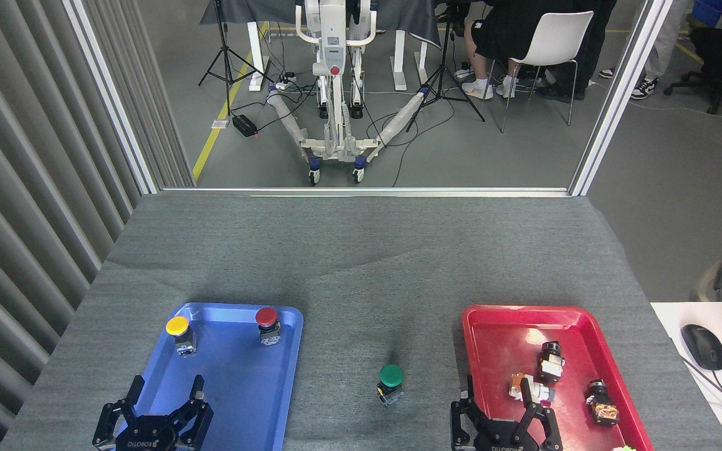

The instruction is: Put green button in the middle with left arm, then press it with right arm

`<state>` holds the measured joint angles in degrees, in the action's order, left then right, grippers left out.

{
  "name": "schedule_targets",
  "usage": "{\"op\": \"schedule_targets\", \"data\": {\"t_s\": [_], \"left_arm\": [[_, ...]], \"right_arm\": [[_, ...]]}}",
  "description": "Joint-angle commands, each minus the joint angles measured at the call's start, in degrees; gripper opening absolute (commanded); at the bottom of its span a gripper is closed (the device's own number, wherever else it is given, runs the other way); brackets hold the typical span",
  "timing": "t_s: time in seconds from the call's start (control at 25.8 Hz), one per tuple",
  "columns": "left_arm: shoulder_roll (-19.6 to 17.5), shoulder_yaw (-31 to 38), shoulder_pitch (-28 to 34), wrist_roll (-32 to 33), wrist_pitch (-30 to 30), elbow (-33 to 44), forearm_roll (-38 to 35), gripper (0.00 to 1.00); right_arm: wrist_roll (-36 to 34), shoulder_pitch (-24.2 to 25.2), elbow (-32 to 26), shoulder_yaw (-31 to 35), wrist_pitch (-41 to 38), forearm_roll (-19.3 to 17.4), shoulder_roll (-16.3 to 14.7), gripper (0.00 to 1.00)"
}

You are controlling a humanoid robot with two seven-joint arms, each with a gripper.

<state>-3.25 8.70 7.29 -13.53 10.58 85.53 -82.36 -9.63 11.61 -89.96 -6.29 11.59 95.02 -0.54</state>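
Green button (391, 376) stands upright on bare cloth between the trays, forward-left of the right gripper (504, 413), which is nearer, fingers spread, empty; left gripper (153, 410) likewise spread.

A robotics lab: at the top of the frame a white wheeled rig (334, 94) stands on a grey floor with trailing cables and tripods (228, 56). People sit on office chairs (543, 47) upper right, behind a cloth-covered worktop (361, 250).
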Motion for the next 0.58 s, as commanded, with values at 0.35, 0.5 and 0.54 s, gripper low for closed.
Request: {"op": "schedule_targets", "data": {"t_s": [0.35,0.5,0.54], "left_arm": [[0.1,0.0,0.0,0.0,0.1,0.4,0.0,0.99],[0.0,-0.1,0.0,0.0,0.1,0.4,0.3,0.99],[0.1,-0.1,0.0,0.0,0.1,0.5,0.3,0.99]], "right_arm": [[0.2,1.4,-1.1,0.1,-0.2,-0.1,-0.8,1.0],[0.1,1.4,-1.2,0.1,-0.2,-0.1,-0.8,1.0],[0.1,1.4,-1.2,0.1,-0.2,-0.1,-0.8,1.0]]}}
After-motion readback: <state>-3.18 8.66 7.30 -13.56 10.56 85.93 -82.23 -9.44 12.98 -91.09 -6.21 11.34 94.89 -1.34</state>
